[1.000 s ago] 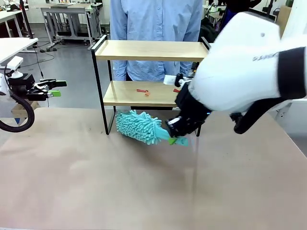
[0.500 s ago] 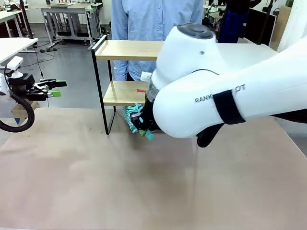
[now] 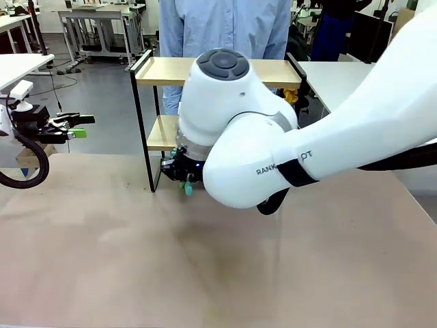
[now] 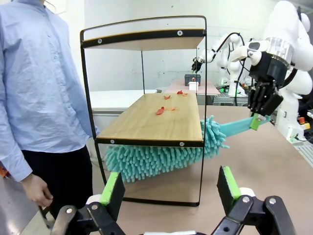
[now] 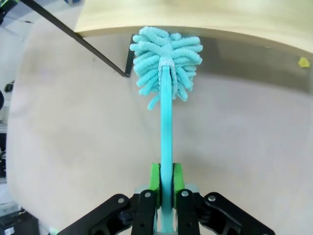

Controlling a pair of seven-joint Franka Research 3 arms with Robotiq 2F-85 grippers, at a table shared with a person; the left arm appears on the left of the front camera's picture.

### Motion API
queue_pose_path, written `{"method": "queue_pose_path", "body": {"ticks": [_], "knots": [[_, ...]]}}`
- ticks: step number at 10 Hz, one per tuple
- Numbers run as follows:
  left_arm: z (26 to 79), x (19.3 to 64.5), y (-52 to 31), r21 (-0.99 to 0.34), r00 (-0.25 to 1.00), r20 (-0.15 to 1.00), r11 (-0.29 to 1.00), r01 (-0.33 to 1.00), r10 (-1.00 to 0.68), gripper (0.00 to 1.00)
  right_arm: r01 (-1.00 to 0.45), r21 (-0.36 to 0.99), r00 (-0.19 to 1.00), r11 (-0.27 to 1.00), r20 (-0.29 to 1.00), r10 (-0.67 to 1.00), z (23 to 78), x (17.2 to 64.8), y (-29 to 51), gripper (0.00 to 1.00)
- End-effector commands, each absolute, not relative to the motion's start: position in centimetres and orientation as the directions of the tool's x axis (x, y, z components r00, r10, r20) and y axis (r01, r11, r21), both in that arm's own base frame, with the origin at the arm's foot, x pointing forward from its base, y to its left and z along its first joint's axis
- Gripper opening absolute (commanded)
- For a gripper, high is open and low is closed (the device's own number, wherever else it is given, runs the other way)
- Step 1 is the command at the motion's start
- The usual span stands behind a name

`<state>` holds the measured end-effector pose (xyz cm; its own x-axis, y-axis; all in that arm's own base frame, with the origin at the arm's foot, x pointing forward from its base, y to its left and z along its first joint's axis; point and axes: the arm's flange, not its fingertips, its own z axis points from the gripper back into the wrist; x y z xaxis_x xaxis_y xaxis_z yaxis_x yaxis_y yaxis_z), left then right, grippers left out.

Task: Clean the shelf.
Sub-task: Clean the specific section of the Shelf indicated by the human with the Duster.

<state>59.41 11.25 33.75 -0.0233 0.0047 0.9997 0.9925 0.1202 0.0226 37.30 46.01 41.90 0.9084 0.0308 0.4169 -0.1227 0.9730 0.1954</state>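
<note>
Robot's right gripper [image 5: 165, 178] clamps a fluffy teal microfibre duster [image 5: 166, 63].
Its head reaches under the two-tier wooden, black-framed shelf [image 4: 156, 122] at far edge of desk [image 3: 102, 260], probably dusting beneath; left gripper [image 4: 169, 188] spread wide, empty.

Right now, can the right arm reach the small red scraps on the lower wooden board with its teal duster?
Probably not: the right claw holds the fluffy teal duster under that wooden board; the red scraps lie on top.
</note>
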Motion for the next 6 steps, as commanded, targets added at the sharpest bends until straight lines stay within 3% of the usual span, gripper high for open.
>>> {"method": "queue_pose_path", "body": {"ticks": [1,4,6], "knots": [[34.1,59.3,11.3,0.022,-0.023,1.0,0.121,0.992,0.006,1.0,-0.102,0.206,0.892,0.973,0.451,-0.002,40.7,38.2,49.2,0.13],[34.1,59.3,11.3,0.022,-0.023,1.0,0.121,0.992,0.006,1.0,-0.096,0.174,0.882,0.98,0.47,0.003,38.9,38.7,50.8,0.13],[34.1,59.3,11.3,0.022,-0.023,1.0,0.121,0.992,0.006,1.0,-0.096,0.172,0.911,0.98,0.411,0.017,37.0,39.2,51.8,0.13]]}}
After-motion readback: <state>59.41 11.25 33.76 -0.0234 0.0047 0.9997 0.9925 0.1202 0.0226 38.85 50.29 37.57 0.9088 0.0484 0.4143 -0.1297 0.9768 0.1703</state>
